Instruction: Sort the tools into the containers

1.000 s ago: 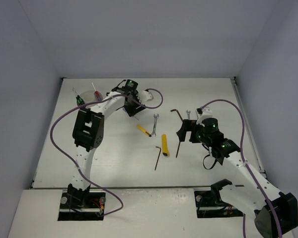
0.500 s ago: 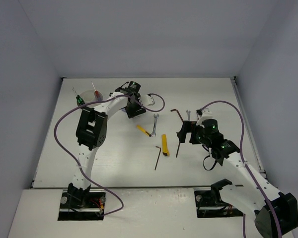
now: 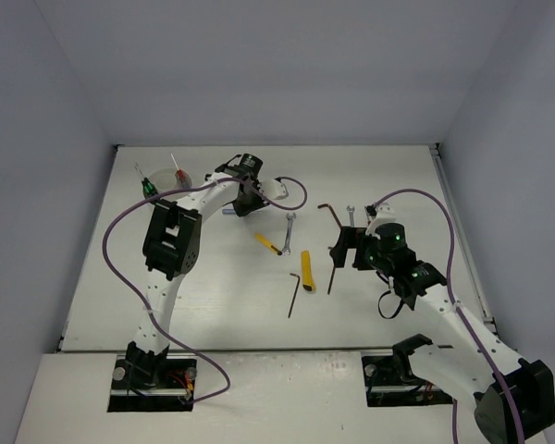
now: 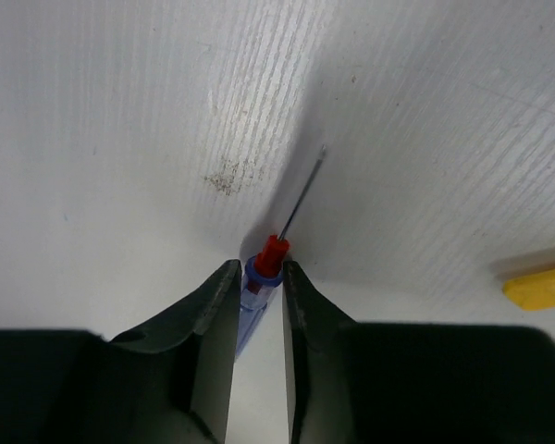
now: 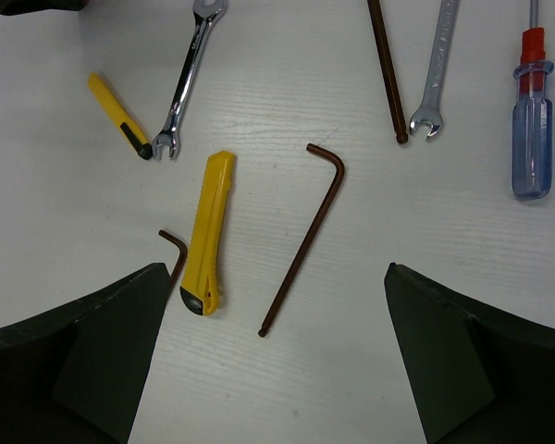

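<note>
My left gripper (image 4: 259,268) is shut on a blue screwdriver (image 4: 256,285) with a red collar; its thin shaft points away over the white table. Seen from above, the left gripper (image 3: 243,199) is at the back centre. My right gripper (image 5: 276,273) hangs wide open above a yellow knife (image 5: 208,231) and a long dark hex key (image 5: 305,236), touching neither. From above, the right gripper (image 3: 347,245) is right of centre. Two screwdrivers (image 3: 149,183) stand upright at the back left in a faint white cup (image 3: 180,180).
Loose on the table lie a wrench (image 5: 180,83), a small yellow tool (image 5: 118,116), a short hex key (image 5: 174,248), another hex key (image 5: 387,69), a second wrench (image 5: 432,74) and a second blue screwdriver (image 5: 532,129). Grey walls stand round the table.
My left gripper's fingers have closed onto the blue screwdriver. The right arm has not moved.
</note>
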Motion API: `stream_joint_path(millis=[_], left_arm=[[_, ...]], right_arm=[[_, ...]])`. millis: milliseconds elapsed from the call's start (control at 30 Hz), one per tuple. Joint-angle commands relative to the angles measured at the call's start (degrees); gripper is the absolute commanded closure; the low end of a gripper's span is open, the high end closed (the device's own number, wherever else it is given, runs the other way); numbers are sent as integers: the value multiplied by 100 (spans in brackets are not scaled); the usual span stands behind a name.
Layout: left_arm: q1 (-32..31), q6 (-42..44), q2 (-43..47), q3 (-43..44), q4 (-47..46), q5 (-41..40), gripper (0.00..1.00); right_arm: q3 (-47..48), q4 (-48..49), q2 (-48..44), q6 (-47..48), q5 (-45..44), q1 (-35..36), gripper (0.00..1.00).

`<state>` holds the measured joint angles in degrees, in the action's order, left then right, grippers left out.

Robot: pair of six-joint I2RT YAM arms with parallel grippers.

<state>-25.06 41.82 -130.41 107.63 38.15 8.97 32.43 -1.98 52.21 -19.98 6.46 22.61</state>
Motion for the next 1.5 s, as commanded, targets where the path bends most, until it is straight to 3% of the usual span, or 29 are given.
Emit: stream_joint_path(millis=[0, 33, 100, 267, 333, 467, 633, 833, 1000, 1267, 1467], left_arm=[[52, -43, 90, 81, 138, 123, 90], [61, -85, 94, 80, 154, 130, 96], [104, -308, 106, 96, 217, 261, 100], [453, -1220, 238, 337, 195, 992, 100], [682, -2018, 363, 509, 96, 1505, 100], [1152, -3224, 901, 75, -878, 1836, 100], [1388, -4509, 2059, -1006, -2810, 939, 100], [1479, -5194, 2704, -1671, -4082, -1116, 100], [1565, -5645, 2747, -1755, -4452, -2028, 100], [1872, -6360, 2460, -1878, -4861, -2075, 100], [1882, -6353, 2455, -2074, -5009, -2204, 100]], right_arm=[[44, 268, -61, -51, 40, 42, 0], [44, 268, -61, -49, 40, 42, 0], [44, 268, -61, -42, 41, 42, 0], [63, 268, -60, -49, 57, 42, 0], [71, 268, -53, -44, 62, 42, 0], [71, 268, -47, -49, 75, 42, 0], [83, 268, -49, -41, 78, 42, 0], [88, 268, -33, -34, 75, 42, 0], [62, 268, -44, -40, 57, 42, 0], [35, 259, -79, -41, 48, 42, 0], [35, 268, -49, -41, 31, 37, 0]])
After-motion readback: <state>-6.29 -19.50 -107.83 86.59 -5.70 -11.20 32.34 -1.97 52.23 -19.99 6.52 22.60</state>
